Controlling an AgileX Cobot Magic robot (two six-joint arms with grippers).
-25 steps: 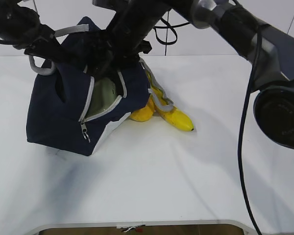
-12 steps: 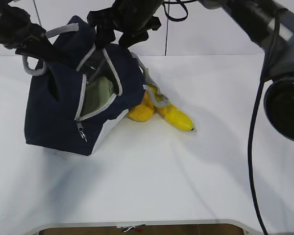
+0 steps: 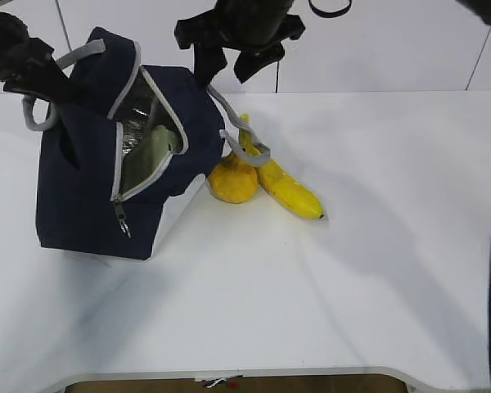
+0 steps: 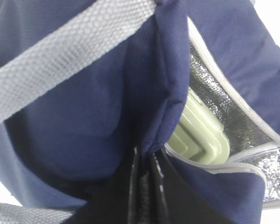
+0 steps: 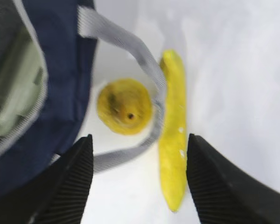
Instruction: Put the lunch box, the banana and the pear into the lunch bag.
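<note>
Lunch bag (image 3: pixel 90 196): soft, floppy; left pincer (image 4: pixel 147 186) clamped on rim fabric.
Lunch box (image 4: pixel 200 135): inside bag.
Pear (image 3: pixel 233 182), banana (image 3: pixel 285 187): on tabletop (image 3: pixel 352 286), touching; banana slick, grab mid-body.
Right pincer (image 5: pixel 137 182): spread wide, empty, above fruit.

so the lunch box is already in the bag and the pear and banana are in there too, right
Partly. The lunch box does sit inside the lunch bag, but the pear and banana lie outside it on the table, beside the bag. The exterior view shows this.
</note>
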